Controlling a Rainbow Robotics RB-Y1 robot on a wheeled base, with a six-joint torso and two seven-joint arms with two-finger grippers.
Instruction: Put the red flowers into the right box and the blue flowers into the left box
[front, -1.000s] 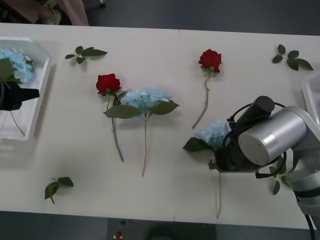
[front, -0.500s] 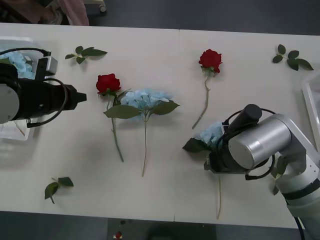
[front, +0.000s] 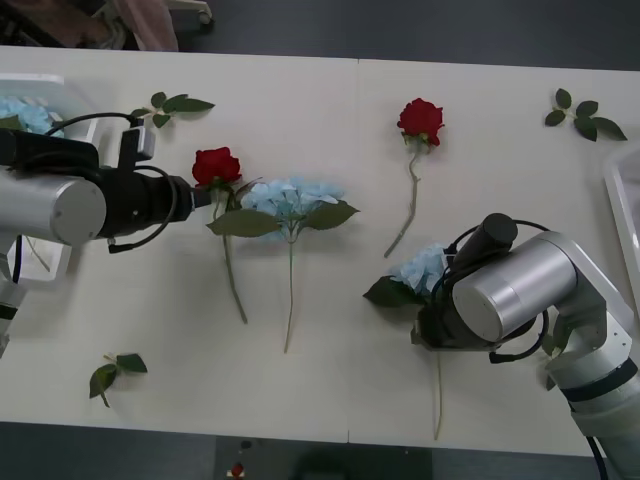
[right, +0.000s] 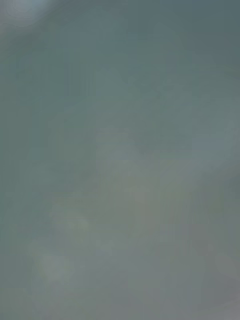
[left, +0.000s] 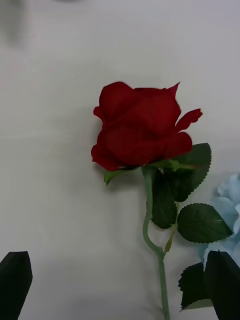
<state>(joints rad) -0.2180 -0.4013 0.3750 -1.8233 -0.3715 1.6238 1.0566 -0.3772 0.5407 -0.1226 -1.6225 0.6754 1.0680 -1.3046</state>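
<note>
the left gripper (left: 120, 285) hangs over the tabletop (front: 300, 380) just left of the nearer-left red rose (front: 216, 165), its two black fingertips (left: 15, 277) spread apart with nothing between them. in the left wrist view the rose stem (left: 150, 220) runs down the gap between the fingertips, so the gripper looks lined up to close on the stem just below the bloom. the rose should be very light, with a soft fabric head that would crush or deform if squeezed, and a thin, probably wire-cored stem that is stiffer and safer to pinch. the stem is narrow and smooth, so it may roll or slip unless caught squarely.

this rose lies flat with its long axis running near to far: bloom at the far end, stem trailing toward the near edge. a blue flower (front: 288, 200) lies just to its right, pointing the same way, and its leaves touch or overlap the rose's stem, so lifting one may drag the other.

a second red rose (front: 421, 119) lies farther right, head far, stem angled near and slightly left. the right gripper sits over another blue flower (front: 420, 268) near the right side; its wrist hides the fingers, so whether it is clenched or released cannot be told. the left box (front: 85, 130) at the far left edge holds a blue flower (front: 22, 112). the right box (front: 620, 200) shows only as a rim at the right edge.
</note>
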